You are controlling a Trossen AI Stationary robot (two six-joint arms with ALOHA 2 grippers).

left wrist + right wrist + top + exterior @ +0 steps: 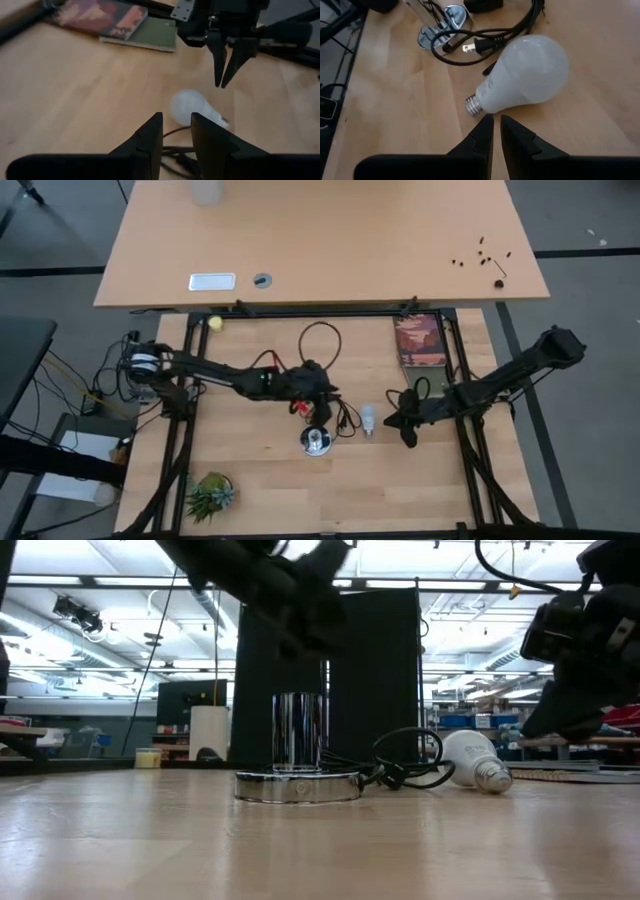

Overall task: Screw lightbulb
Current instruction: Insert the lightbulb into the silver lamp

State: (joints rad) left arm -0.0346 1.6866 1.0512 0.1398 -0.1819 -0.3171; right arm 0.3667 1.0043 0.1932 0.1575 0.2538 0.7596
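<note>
Low view, nearest: the socket base (298, 785) is sitting on the wooden table (320, 850), a round silvery disc with an upright chrome tube rising from its middle.
Cord: the black cord (405, 768) is looping on the table just beside the disc, running toward the lightbulb.
Lightbulb: the lightbulb (472, 761) is lying on its side on the table beyond the cord, white globe toward the socket base, silvery screw base pointing away from it; nothing is gripping it.
High view, placement: the lightbulb (368, 418) is resting between the two grippers, near the socket base (316, 442).
Left gripper: the left gripper (320, 393) is hanging above the socket base; in the left wrist view its fingers (150, 137) are standing slightly apart with a clear gap, holding nothing, aimed at the lightbulb (192, 108).
Right gripper: the right gripper (407, 423) is sitting low just beside the lightbulb; in the right wrist view its fingers (480, 135) are standing nearly pressed together, empty, tips close to the screw base of the lightbulb (527, 75).
Plug: the cord's plug (479, 47) is lying beside the globe.
Farther back: a book (420, 340) is lying near the table's far edge.
</note>
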